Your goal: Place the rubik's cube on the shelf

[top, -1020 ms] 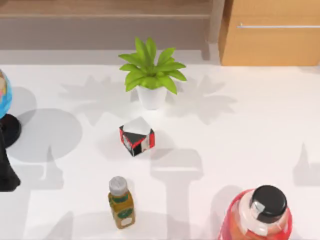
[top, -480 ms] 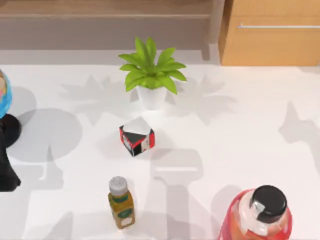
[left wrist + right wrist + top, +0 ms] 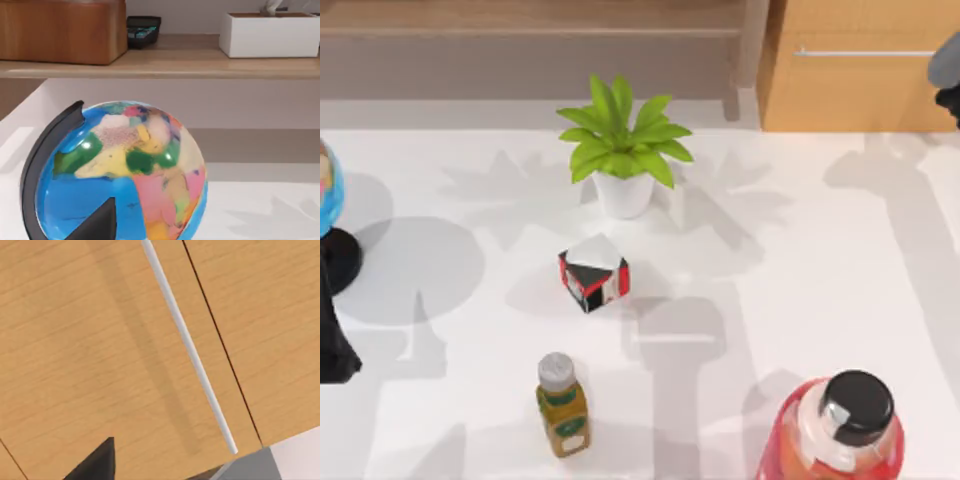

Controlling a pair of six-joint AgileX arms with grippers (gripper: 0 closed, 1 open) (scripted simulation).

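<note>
Top view: one plant point(image 3: 623, 140), two bottles point(image 3: 562, 405).

We're looking at the shelf point(image 3: 520, 14): a long, level, light-brown board over a grey-brown panel, at the back.

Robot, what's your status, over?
Right arm at drawer unit. Left arm parked by globe. Plant stands before shelf.

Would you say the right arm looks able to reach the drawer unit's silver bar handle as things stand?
Probably yes: the right arm hangs at the drawer unit, and its wrist view shows the bar handle close, with nothing between.
</note>
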